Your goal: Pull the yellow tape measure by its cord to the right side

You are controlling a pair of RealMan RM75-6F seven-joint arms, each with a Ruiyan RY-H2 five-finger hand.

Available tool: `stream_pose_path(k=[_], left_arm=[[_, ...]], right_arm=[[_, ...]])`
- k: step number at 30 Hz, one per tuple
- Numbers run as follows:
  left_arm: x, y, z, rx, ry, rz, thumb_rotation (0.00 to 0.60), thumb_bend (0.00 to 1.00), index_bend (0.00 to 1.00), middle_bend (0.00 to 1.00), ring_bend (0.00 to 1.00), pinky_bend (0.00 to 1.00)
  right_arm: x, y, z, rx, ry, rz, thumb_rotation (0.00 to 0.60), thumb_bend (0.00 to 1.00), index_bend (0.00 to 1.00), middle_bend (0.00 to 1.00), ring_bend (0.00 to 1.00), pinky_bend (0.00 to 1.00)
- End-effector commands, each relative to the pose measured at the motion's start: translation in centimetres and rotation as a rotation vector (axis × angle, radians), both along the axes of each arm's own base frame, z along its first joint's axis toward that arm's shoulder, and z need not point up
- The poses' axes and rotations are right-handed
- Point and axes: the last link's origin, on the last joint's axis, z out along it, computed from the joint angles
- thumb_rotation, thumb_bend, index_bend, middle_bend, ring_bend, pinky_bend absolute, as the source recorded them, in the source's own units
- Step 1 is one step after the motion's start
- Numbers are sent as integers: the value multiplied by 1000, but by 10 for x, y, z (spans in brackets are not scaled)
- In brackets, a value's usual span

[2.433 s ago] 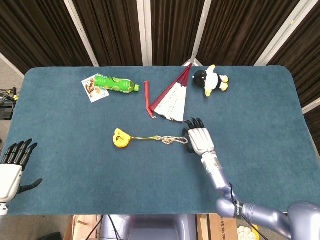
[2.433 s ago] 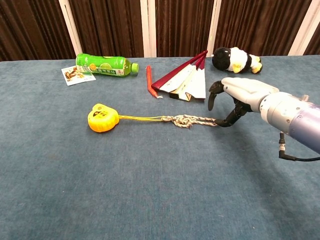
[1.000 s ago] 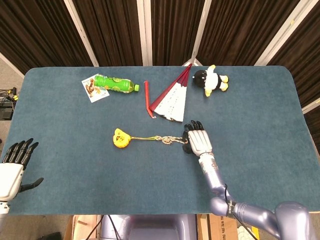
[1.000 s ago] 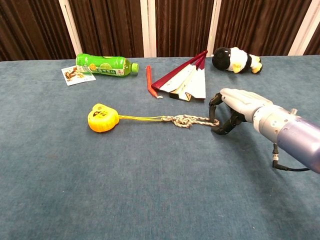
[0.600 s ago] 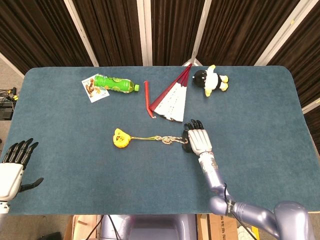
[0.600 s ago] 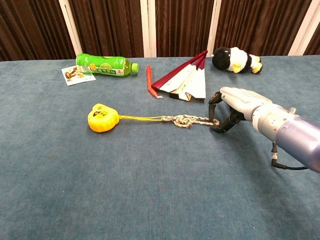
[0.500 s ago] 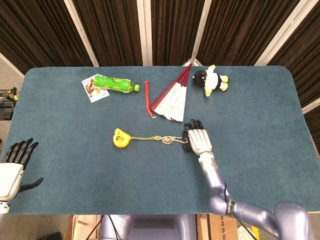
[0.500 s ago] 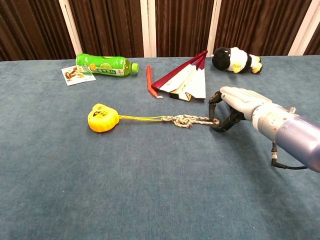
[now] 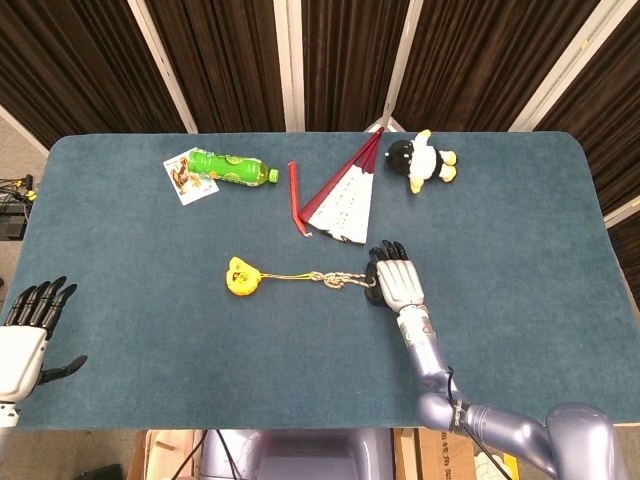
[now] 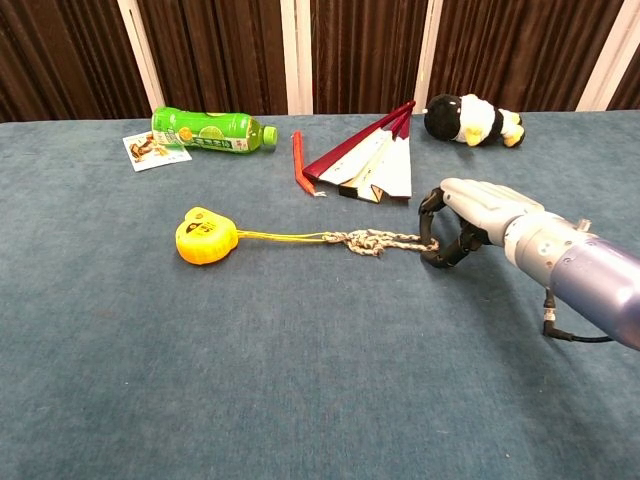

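Observation:
The yellow tape measure (image 9: 241, 277) (image 10: 203, 235) lies left of the table's middle. Its thin yellow cord runs right into a knotted rope section (image 9: 332, 279) (image 10: 372, 240). My right hand (image 9: 398, 280) (image 10: 472, 214) sits at the cord's right end, knuckles up, fingers curled down. In the chest view thumb and finger close in a ring around the rope's tip and pinch it. My left hand (image 9: 27, 322) hovers at the table's near left corner with fingers spread, holding nothing.
A folded red-and-white fan (image 9: 345, 195) (image 10: 370, 160) and a red stick (image 9: 294, 193) lie just behind the cord. A green bottle (image 9: 232, 167) and a card (image 9: 184, 177) are at the back left, a penguin plush (image 9: 422, 160) at the back right.
My right hand has sunk to the cloth and curled its fingers shut around the rope's end. The tape measure and cord lie where they were. The left hand has not moved.

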Motion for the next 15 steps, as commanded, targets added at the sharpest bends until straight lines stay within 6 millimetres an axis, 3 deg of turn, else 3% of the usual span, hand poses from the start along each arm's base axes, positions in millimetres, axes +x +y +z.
stream_pose_path(k=[1, 15], left_arm=[[0, 0, 0, -1, -1, 0, 600, 0, 0, 0, 0, 0], [0, 0, 0, -2, -3, 1, 600, 0, 0, 0, 0, 0]], right_arm=[[1, 1, 0, 1, -3, 5, 600, 423, 592, 228, 38, 40], [3, 6, 11, -8, -6, 30, 600, 458, 665, 240, 41, 40]])
